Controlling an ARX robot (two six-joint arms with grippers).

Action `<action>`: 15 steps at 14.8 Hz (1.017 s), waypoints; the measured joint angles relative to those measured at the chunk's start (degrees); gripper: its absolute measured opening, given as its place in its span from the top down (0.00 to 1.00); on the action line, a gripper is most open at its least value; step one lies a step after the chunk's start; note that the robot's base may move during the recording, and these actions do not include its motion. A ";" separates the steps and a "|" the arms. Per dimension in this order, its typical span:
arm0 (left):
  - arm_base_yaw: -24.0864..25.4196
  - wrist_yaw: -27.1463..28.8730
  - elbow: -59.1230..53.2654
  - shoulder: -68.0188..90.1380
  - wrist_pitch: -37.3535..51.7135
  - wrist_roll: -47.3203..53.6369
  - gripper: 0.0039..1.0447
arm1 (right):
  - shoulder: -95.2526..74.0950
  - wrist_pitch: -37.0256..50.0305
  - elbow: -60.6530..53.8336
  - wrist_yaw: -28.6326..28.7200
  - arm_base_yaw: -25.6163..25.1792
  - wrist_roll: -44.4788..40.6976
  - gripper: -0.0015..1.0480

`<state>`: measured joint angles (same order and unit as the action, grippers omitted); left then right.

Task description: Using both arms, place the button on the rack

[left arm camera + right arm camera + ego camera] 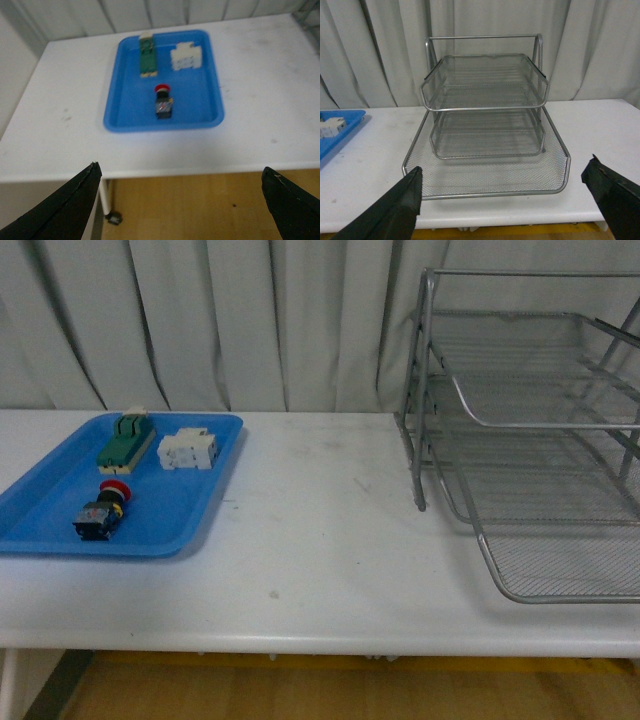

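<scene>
The button (103, 508) is lying on its side in the blue tray (170, 505), at the lower left of the front view, with its red cap turned toward the green-and-cream block (125, 440). The rack (520, 425) is standing at the right of that view, well apart from the tray. The left gripper (180, 167) is hovering back from the tray, jaws spread wide and holding nothing. The right gripper (505, 165) is facing the rack, likewise spread and empty.

Probable faults:
1. The button is resting on a round collar; an off-centre pinch is likely to roll or eject it.
2. The white component (188, 450) is sitting near it; a wide approach risks nudging that part.
3. Tray and rack are standing far apart, so a handover is likely; a mistimed release risks dropping the button onto the table (320, 540).
</scene>
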<state>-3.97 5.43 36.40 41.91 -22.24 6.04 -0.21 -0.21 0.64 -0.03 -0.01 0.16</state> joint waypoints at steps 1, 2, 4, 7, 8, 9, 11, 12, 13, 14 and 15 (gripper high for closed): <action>-0.81 -1.81 6.84 9.79 0.68 0.44 0.06 | 0.02 0.02 0.00 0.02 0.00 -0.02 0.07; -1.07 -3.37 11.04 17.38 0.00 0.68 0.06 | 0.02 0.00 0.00 0.00 0.00 -0.02 0.06; -1.11 -3.69 19.96 33.92 -1.31 1.64 0.06 | 0.02 0.00 0.00 0.00 0.00 -0.02 0.06; -0.15 -4.74 32.50 50.10 -1.64 1.36 0.06 | 0.00 0.00 0.00 0.00 0.00 -0.02 0.06; 0.31 -4.72 36.46 54.64 -1.99 1.22 0.06 | 0.02 -0.02 0.00 0.00 0.00 -0.02 0.06; 1.18 -4.52 42.40 61.57 -3.45 1.05 0.06 | 0.02 0.00 0.00 0.00 0.00 -0.02 0.06; 3.06 -5.07 50.18 71.47 -6.27 0.44 0.06 | 0.02 -0.02 0.00 0.02 0.00 -0.02 0.06; 4.28 -5.64 53.72 75.91 -8.04 -0.04 0.06 | 0.00 -0.02 0.00 0.00 0.00 -0.02 0.06; 5.55 -6.08 56.72 79.71 -9.03 -0.35 0.06 | 0.02 0.00 0.00 0.00 0.00 -0.02 0.06; 6.56 -6.54 58.58 82.44 -9.62 -1.05 0.06 | 0.00 -0.02 0.00 0.00 0.00 -0.02 0.06; 7.17 -6.88 59.36 84.61 -9.29 -1.40 0.06 | 0.00 0.00 0.00 0.00 0.00 -0.02 0.06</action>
<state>3.20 -1.45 95.77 126.52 -31.53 4.64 -0.21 -0.21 0.64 -0.03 -0.01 0.14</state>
